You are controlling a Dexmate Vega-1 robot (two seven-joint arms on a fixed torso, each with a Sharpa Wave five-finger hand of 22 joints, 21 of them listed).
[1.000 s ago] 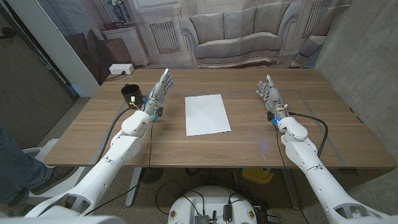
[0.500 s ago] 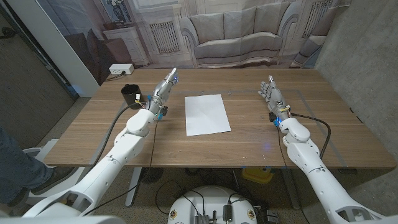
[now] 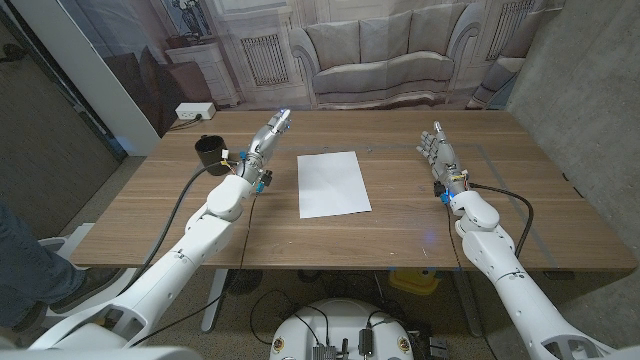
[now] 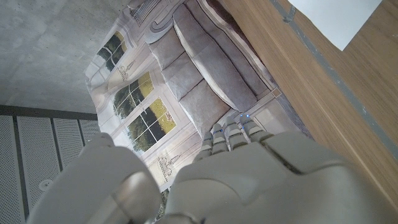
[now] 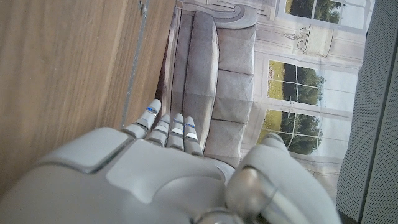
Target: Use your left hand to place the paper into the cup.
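No text, label, brand, number or sign can be read anywhere — the paper (image 3: pixel 333 184) on the counter (image 3: pixel 400 225) shows a blank white face, and the black cup (image 3: pixel 210 153) shows no print.

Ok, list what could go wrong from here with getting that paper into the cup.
1. The paper lies flat on the table, with no raised edge; the left hand may just slide it instead of lifting it.
2. The sheet looks far wider than the mouth of the black cup, so uncrumpled it likely won't go in.
3. The cup stands near the table's left edge beside the left arm; a swing could knock it off.
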